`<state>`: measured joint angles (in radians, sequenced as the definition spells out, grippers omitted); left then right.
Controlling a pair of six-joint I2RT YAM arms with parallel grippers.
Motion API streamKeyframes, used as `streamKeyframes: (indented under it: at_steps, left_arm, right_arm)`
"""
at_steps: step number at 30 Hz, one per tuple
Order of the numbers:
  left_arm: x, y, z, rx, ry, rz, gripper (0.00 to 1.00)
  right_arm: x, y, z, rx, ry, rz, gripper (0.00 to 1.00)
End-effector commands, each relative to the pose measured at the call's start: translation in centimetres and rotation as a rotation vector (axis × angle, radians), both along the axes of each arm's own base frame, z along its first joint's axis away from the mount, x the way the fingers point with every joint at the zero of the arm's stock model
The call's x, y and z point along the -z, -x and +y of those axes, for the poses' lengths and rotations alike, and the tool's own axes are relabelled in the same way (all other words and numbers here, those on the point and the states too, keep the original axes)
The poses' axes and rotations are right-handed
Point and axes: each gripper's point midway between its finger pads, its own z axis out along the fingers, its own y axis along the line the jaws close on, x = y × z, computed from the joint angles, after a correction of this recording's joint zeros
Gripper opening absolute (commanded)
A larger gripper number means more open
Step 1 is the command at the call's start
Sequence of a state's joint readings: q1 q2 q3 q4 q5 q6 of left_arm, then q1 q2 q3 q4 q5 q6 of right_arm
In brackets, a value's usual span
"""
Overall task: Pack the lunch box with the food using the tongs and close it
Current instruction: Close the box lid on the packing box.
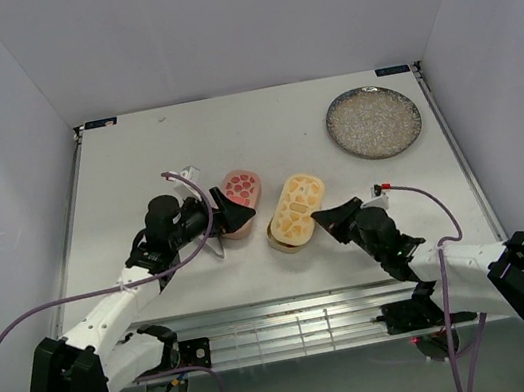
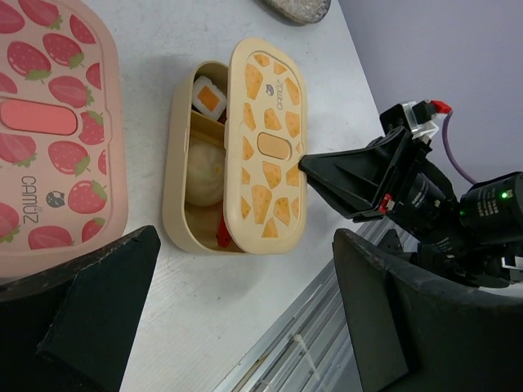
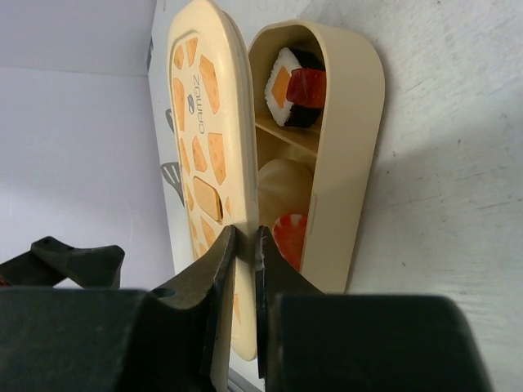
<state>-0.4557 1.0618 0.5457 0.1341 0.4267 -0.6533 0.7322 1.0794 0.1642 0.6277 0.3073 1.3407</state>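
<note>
The tan-yellow tray (image 2: 175, 192) of the lunch box stands mid-table. Its patterned lid (image 2: 270, 147) lies skewed and tilted over its right half. My right gripper (image 3: 243, 241) is shut on the right edge of this lid (image 3: 204, 122). The uncovered side shows the food: an orange-topped piece (image 2: 210, 98), a cream bun (image 2: 204, 167) and a red piece (image 2: 222, 237). The pink box (image 1: 241, 190) with its strawberry lid (image 2: 49, 139) on lies to the left. My left gripper (image 2: 237, 327) hangs open beside it, holding nothing. A silvery tip, perhaps the tongs (image 1: 215, 247), peeks from under the left arm.
A round grey speckled plate (image 1: 374, 121) sits at the back right. The table's slotted metal front rail (image 1: 294, 317) runs just before both arms. White walls close in the table on three sides.
</note>
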Motion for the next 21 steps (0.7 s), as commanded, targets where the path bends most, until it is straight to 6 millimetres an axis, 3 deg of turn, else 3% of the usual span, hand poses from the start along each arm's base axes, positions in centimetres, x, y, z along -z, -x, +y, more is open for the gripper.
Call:
streamKeyframes:
  at_steps: [1,5,12,21]
  left_arm:
    - [-1.1,0.1,0.3,-0.007,-0.003,-0.051,0.98]
    - [-1.1,0.2,0.3,-0.001,-0.001,-0.050,0.98]
    - [-1.2,0.3,0.3,-0.005,0.002,-0.053,0.98]
    - [-1.2,0.4,0.6,-0.011,-0.010,-0.060,0.98]
  right_arm:
    - [-1.6,-1.3,-1.0,0.157,-0.074,-0.051,0.13]
    - [-1.1,-0.7,-0.7,0.182,-0.069,-0.026,0.24]
    - [-0.6,-0.3,0.5,0.179,-0.016,0.000,0.27]
    - [0.9,0.6,0.1,0.198,0.043,0.066,0.31]
